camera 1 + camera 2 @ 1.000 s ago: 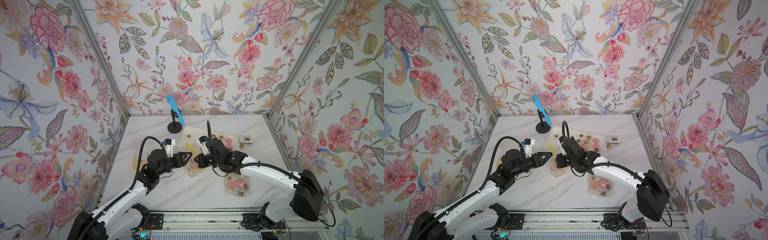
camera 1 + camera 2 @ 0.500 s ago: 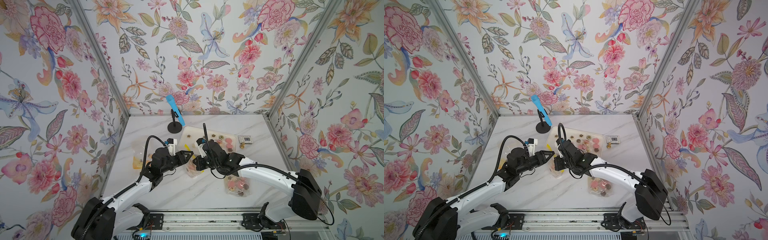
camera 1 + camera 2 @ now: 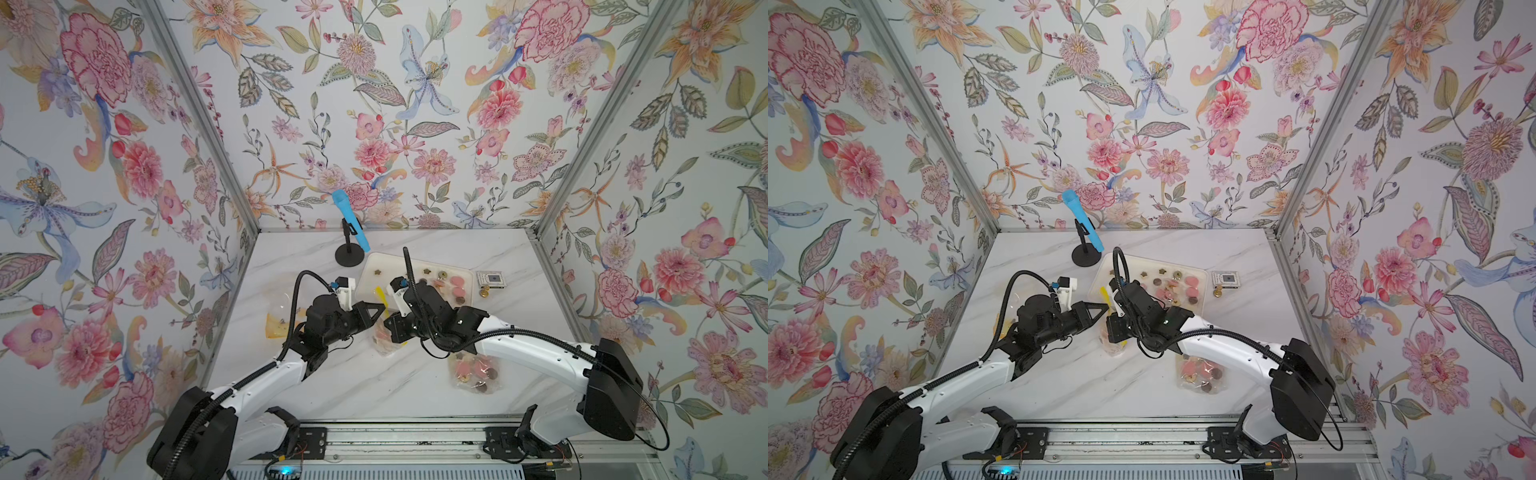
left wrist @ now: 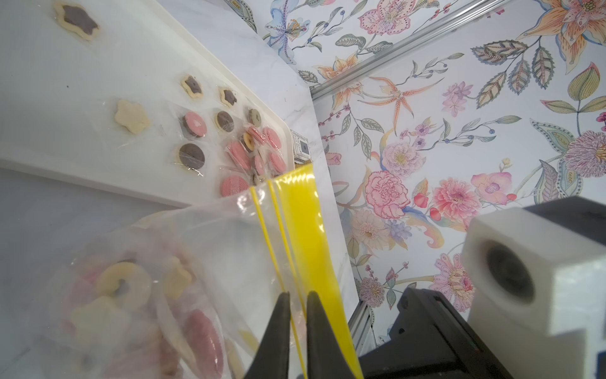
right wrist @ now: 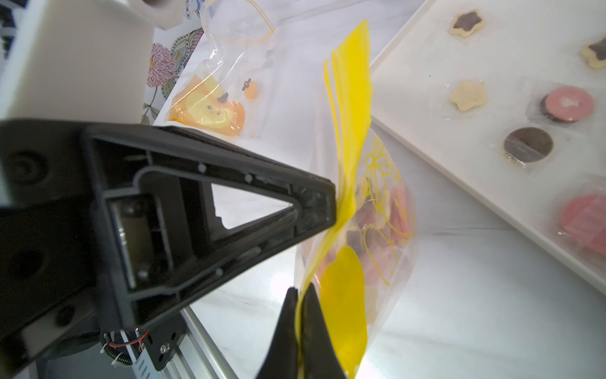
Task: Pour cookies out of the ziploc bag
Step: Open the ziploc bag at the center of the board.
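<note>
**Marble bench, floral walls: both pincers clamped on the ziploc bag's top**

White marble bench [image 3: 353, 386] inside a floral-papered booth. Near the front right corner a second bag [image 3: 473, 374] of pink and brown rounds lies flat, partly under the right arm.

Mid-bench, the ziploc bag [image 3: 384, 338] stands upright between the two arms, yellow zip strip on top. Left pincer [image 4: 296, 295] is clenched on the clear film right beside the yellow strip. Right pincer [image 5: 300, 292] is clenched on the yellow strip itself. The tips face each other, close together. The cookies [image 4: 124, 285] sit in the bag's lower part: pink rounds, a beige ring, beige flower shapes.

At the left edge lies a pumpkin-print bag [image 3: 282, 324], clear with orange print.

Beyond the held bag is a cream tray [image 3: 374, 266] with more cookies spread on it, several in clear wrap. A small square device [image 3: 492, 278] sits just right of the tray. At the far edge, a blue microphone [image 3: 351, 222] on a black stand.
</note>
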